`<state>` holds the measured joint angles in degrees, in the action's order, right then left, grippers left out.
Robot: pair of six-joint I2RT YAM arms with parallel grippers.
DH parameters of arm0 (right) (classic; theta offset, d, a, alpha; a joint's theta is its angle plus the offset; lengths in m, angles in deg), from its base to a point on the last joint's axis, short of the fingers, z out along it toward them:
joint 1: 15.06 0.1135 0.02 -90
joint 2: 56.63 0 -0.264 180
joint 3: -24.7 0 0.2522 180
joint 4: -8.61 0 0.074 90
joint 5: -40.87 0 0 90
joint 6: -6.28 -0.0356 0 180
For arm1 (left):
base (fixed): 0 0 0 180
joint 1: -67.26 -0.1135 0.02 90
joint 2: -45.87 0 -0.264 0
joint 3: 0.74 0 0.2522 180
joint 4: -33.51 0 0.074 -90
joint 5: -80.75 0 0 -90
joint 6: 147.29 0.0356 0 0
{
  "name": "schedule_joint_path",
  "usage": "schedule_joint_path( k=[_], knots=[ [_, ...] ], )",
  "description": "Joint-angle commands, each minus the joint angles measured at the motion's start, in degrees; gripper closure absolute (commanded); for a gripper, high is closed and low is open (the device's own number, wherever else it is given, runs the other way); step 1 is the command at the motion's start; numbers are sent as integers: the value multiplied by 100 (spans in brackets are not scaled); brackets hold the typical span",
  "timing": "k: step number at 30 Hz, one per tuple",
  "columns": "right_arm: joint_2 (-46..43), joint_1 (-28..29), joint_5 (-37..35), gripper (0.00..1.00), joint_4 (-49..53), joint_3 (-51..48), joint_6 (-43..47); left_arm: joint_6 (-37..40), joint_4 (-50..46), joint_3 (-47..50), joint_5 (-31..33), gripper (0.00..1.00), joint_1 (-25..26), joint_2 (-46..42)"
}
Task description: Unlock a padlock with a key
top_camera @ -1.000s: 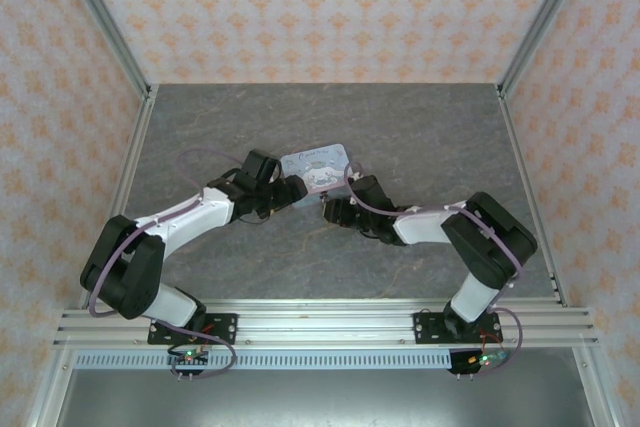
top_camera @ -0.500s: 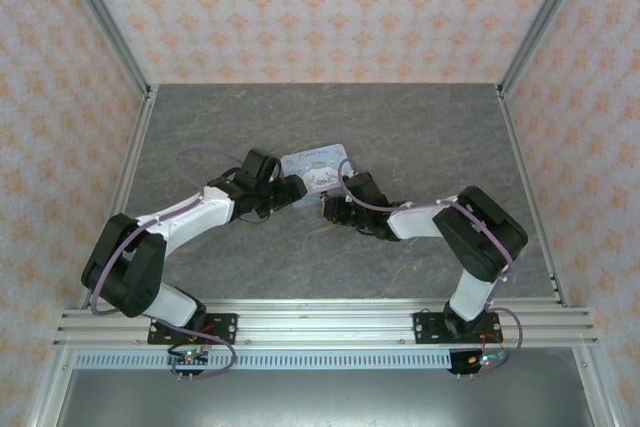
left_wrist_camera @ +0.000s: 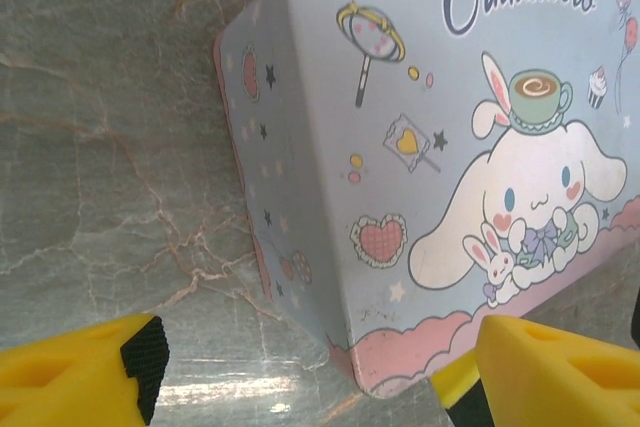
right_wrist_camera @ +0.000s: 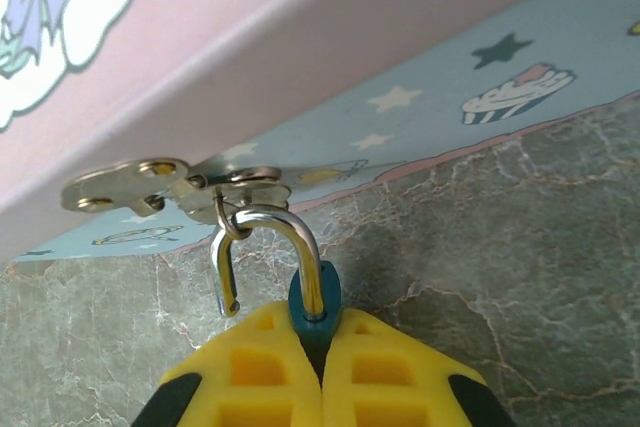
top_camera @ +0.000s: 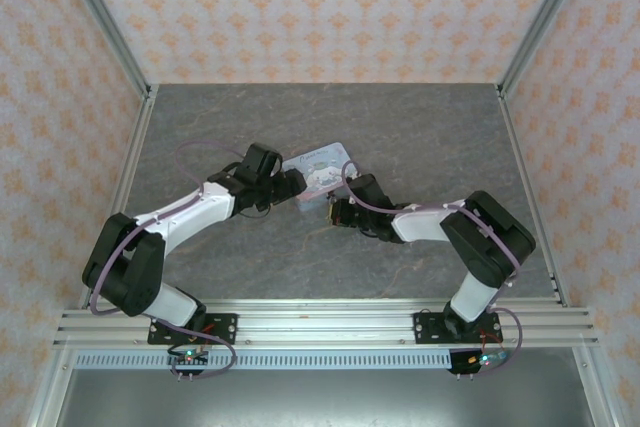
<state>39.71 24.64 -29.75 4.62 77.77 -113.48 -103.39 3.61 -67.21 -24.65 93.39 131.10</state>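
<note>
A grey marbled tabletop [top_camera: 420, 127] lies inside an aluminium frame, with walls [top_camera: 320, 7] papered in an orange motif behind it.

In the right wrist view, the right gripper [right_wrist_camera: 322, 347] at bottom centre has its yellow fingers pressed together on the small blue-bodied padlock [right_wrist_camera: 313, 297], whose top pokes out just above the fingertips. From that body the thin silver shackle [right_wrist_camera: 285, 227] arches up and to the left. Its right leg enters the blue body. Its left leg ends free, clear of the body. The arch hooks through the small metal hasp [right_wrist_camera: 235, 185] on the side wall of the pastel blue-and-pink rectangular tin with a cartoon lid [left_wrist_camera: 420, 147]. That wall crosses the upper half of the frame.

In the left wrist view, the left gripper [left_wrist_camera: 320, 377] has its yellow fingers spread wide at the two lower corners and grips nothing. The tin's near corner sits just above the gap between them. The tin's lid is shut, so what it holds cannot be told.

In the top view the tin lies centre frame, between the two grippers.
</note>
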Motion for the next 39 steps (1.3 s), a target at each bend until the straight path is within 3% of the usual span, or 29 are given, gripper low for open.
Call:
schedule_joint_path(
  k=[1,7,14,29,39],
  knots=[
    [-130,-58,-116,100,52,-98,-35,294,-372,-284,555,19,60,140],
    [-97,-118,-50,100,-236,-240,-270,632,-874,-658,1451,19,419,321],
    [-81,-163,-19,100,-620,-438,-624,743,-987,-836,1919,19,664,644],
    [20,-158,7,100,-1593,-680,-1679,577,-804,-650,2048,19,1042,1067],
    [8,-371,-114,100,-1623,-646,-1777,568,-733,-499,1995,21,1052,1170]
  ],
)
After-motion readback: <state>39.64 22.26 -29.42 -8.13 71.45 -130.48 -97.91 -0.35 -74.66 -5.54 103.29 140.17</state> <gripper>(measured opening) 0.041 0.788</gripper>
